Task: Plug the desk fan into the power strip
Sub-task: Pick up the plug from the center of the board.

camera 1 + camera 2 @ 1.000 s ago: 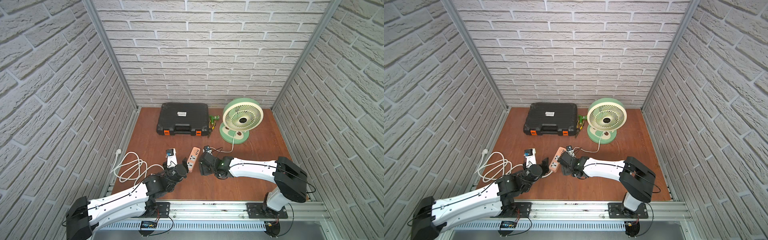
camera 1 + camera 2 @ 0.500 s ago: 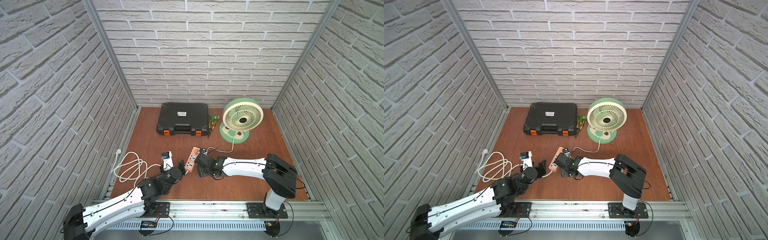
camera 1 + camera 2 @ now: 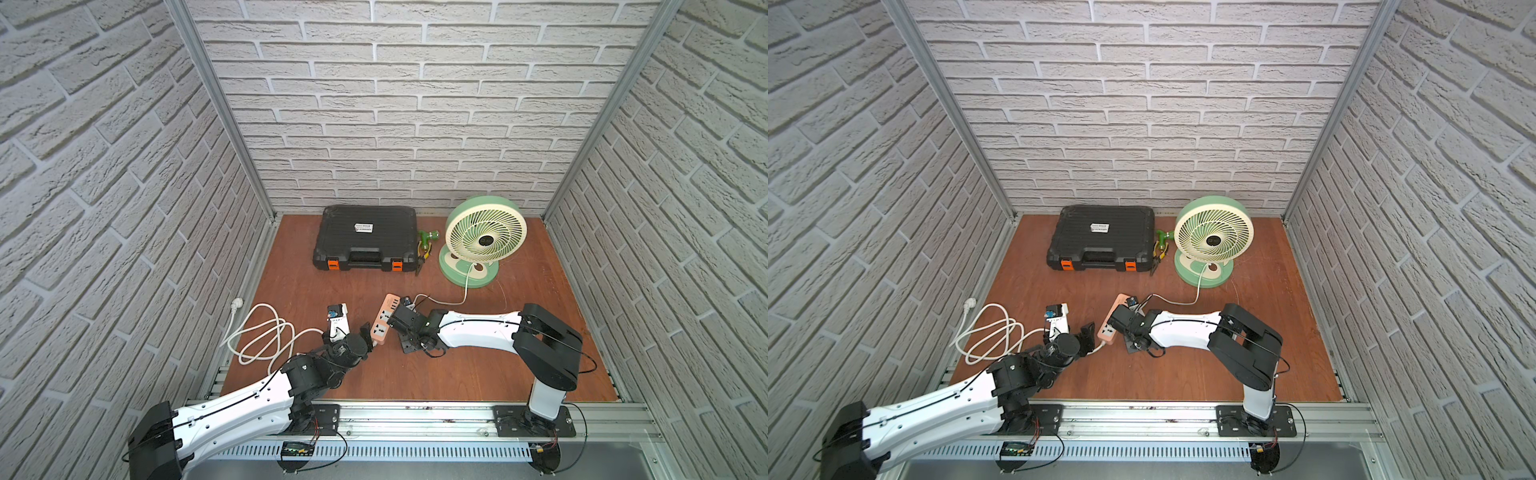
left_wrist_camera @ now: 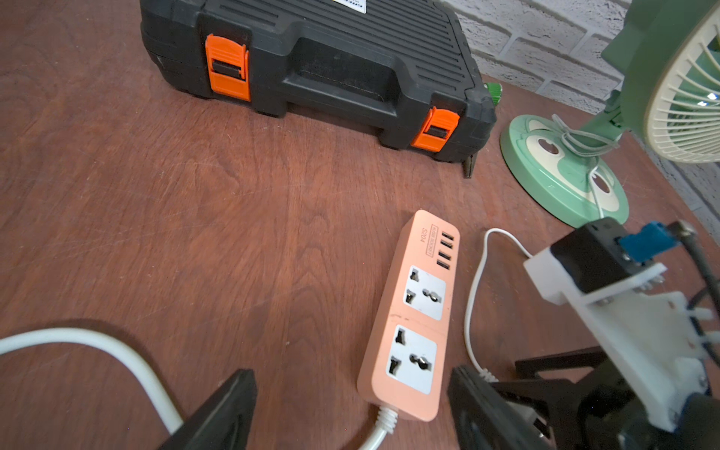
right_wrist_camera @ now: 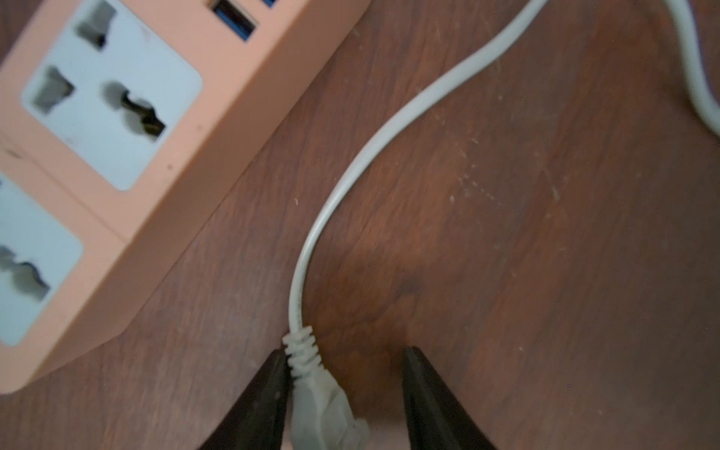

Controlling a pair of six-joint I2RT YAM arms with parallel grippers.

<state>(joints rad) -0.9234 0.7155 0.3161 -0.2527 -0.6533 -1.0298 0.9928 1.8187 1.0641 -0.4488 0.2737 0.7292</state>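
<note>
Looking along our right tool (image 5: 345, 352), we find it released, jaws straddling the small white plug (image 5: 323, 405) at bottom centre. Our left tool (image 4: 350, 374) gapes at the cabled end of the power strip (image 4: 413, 311), lower centre; the desk fan (image 3: 484, 239) stands centre right on the tabletop (image 3: 457, 374).

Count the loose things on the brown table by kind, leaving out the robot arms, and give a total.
Desk fan: 1
Power strip: 1
Black toolcase: 1
Small green tool: 1
Yellow-handled pliers: 1
Total: 5
</note>
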